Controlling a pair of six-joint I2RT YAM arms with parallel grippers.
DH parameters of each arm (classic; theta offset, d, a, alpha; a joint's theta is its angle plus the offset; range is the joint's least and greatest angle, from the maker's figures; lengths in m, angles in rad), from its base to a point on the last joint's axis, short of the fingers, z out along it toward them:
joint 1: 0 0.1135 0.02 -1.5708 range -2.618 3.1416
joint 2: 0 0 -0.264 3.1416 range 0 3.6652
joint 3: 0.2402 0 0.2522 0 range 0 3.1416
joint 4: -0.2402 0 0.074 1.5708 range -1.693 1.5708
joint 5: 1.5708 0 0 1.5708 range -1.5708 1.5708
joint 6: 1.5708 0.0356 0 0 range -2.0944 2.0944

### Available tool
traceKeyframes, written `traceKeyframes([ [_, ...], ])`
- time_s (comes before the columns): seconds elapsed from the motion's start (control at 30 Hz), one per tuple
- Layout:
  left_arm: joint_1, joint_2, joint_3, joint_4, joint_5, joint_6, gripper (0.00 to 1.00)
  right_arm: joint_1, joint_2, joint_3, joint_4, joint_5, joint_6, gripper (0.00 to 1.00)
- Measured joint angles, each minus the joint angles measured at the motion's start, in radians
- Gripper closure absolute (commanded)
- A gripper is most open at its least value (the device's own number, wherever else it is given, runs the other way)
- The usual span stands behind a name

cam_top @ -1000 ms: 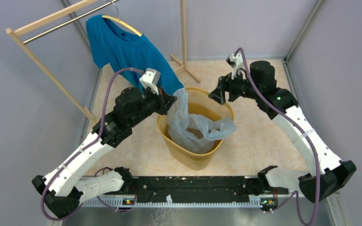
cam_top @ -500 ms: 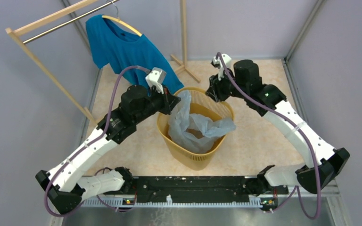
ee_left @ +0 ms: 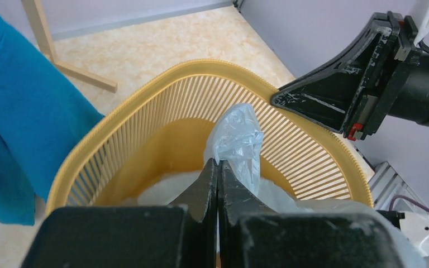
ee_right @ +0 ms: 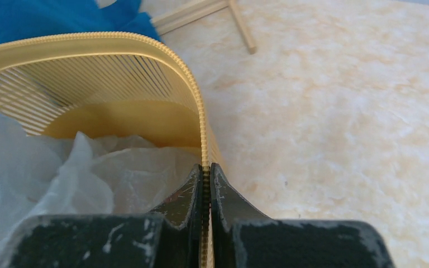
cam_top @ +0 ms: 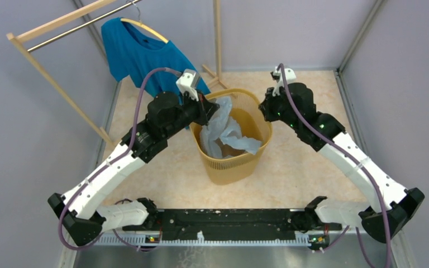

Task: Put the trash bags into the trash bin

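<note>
My left gripper (ee_left: 218,167) is clamped tight on a fold of the trash bag (ee_left: 236,137). The pale, glossy film rises in a crinkled peak just past my fingertips, over the open mouth of the trash bin (ee_left: 162,89). The rest of the bag lies bunched inside the bin, sloping down from that lifted corner toward the near wall. As far as the top view shows, the film lies within the rim.

My right gripper (ee_right: 206,170) is closed on the bin itself: the ribbed yellow rim runs straight between my two fingers, one inside the wall and one outside. It grips the bin's right side, across from my left gripper at the left side.

The bin stands on the beige marbled table (cam_top: 307,162), midway between my two arms. Whether it sits flat or slightly tipped I cannot tell.

Behind my left wrist a teal-blue T-shirt (cam_top: 139,53) hangs on a hanger (cam_top: 145,28) from the wooden clothes rack (cam_top: 61,22). Its lower hem hangs close beside the bin's far left rim.
</note>
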Motion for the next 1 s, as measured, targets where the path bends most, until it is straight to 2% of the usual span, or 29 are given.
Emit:
traceKeyframes([
  [0.2,0.0,0.043,0.034,0.023,-0.015,0.009,1.0,0.074,-0.01,0.033,-0.093,0.267,0.066,1.0],
  [0.37,0.0,0.044,0.034,0.038,-0.021,0.019,1.0,0.094,-0.01,0.048,-0.146,0.33,0.09,0.99],
  [0.5,0.0,0.036,0.029,0.047,-0.023,0.023,1.0,0.094,-0.01,0.05,-0.15,0.325,0.078,0.56],
  [0.57,0.0,0.019,0.014,0.049,-0.024,0.026,1.0,0.094,-0.009,0.068,-0.192,0.32,0.042,0.39],
  [0.73,0.0,-0.047,-0.027,0.051,-0.038,0.029,1.0,0.094,-0.009,0.219,-0.267,0.252,-0.042,0.33],
  [0.87,0.0,-0.081,-0.037,0.061,-0.042,0.03,1.0,0.094,-0.015,0.342,-0.246,0.052,-0.049,0.25],
  [1.0,0.0,-0.085,-0.037,0.066,-0.045,0.03,1.0,0.132,0.017,0.415,-0.248,-0.069,0.002,0.05],
])
